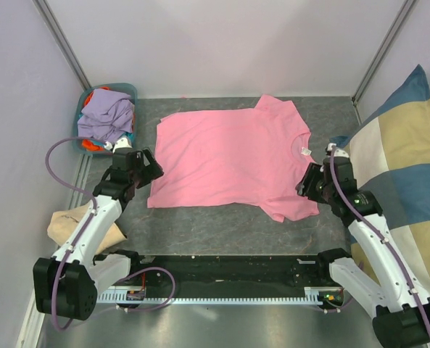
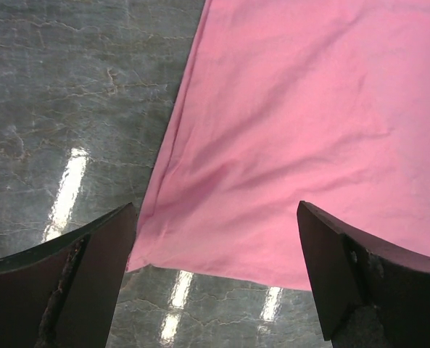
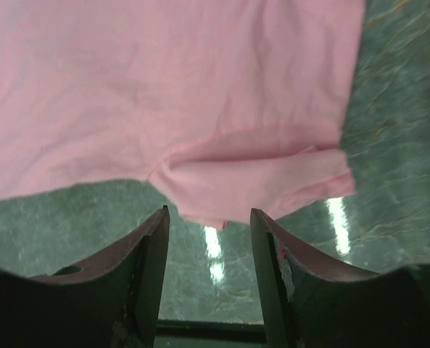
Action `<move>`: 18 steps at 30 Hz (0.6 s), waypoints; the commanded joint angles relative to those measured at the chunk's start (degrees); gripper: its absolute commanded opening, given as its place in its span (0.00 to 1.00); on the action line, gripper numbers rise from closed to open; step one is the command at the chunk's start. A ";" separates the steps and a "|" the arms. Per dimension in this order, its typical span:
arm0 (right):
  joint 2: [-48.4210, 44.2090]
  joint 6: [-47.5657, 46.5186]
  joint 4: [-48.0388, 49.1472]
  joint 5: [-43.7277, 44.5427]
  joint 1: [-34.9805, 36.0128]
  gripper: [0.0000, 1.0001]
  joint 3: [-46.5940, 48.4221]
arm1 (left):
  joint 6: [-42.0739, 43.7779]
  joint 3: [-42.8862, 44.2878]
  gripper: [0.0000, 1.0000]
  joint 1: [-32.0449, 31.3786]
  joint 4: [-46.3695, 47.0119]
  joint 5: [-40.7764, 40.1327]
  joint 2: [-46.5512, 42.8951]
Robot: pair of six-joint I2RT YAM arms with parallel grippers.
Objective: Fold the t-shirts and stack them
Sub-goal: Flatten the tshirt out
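A bright pink t-shirt (image 1: 229, 159) lies spread flat on the grey table, its neck with a white label (image 1: 305, 151) toward the right. My left gripper (image 1: 153, 172) hovers open at the shirt's near-left hem corner (image 2: 146, 257), the jaws wide apart and empty (image 2: 216, 210). Over the near sleeve (image 3: 258, 177) at the right, my right gripper (image 1: 307, 185) stands open with nothing between its fingers (image 3: 209, 214). More t-shirts, lavender (image 1: 107, 112) and orange (image 1: 91, 145), are heaped in a teal basket (image 1: 127, 90) at the back left.
A large blue-and-cream checked cushion (image 1: 407, 152) leans along the right side. A beige cloth (image 1: 73, 226) lies by the left arm. The black base rail (image 1: 229, 267) runs along the near edge. Walls close the left, back and right.
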 commanded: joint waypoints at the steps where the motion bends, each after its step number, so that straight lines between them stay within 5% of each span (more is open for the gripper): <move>1: -3.09 4.08 0.71 -1.43 6.06 0.56 -4.50 | -2.62 -1.37 1.00 -0.01 3.72 3.61 -1.75; 6: -1.70 12.51 5.44 5.59 19.41 0.56 -8.10 | -2.80 -2.78 1.00 -0.01 4.25 5.46 -3.60; 11: 9.10 16.31 12.65 14.20 35.38 0.66 -8.47 | -2.71 -4.27 1.00 -0.01 4.60 6.33 -4.66; 18: 15.80 22.46 12.57 28.63 41.05 0.86 -10.30 | -1.83 -6.12 1.00 -0.10 4.34 6.34 -6.77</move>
